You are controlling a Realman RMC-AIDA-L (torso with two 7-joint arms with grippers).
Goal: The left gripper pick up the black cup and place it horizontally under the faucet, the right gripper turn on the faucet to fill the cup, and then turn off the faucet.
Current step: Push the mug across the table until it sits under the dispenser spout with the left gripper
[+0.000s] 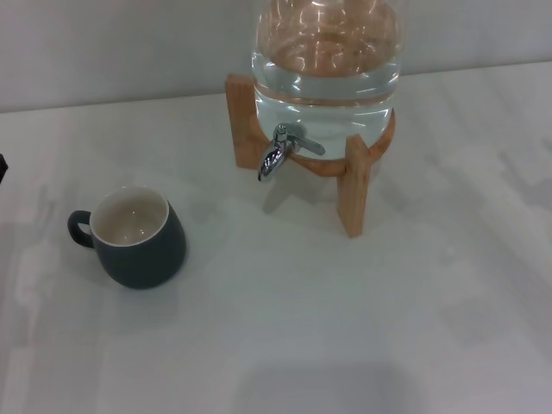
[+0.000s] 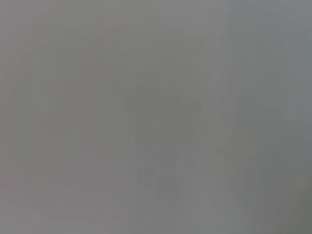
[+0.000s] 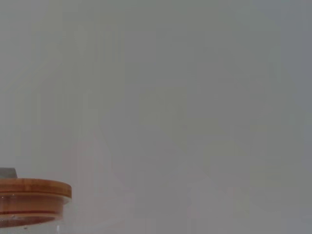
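The black cup (image 1: 138,237) stands alone on the desk (image 1: 345,328), with open room all around it. The space under the faucet (image 1: 280,151) is open too, between the wooden stand's (image 1: 354,185) legs.

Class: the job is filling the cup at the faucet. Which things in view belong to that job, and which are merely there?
Belong to the job:
black cup, upright on the table
faucet
glass jar holding water

Merely there:
wooden stand under the jar
wooden lid
white table
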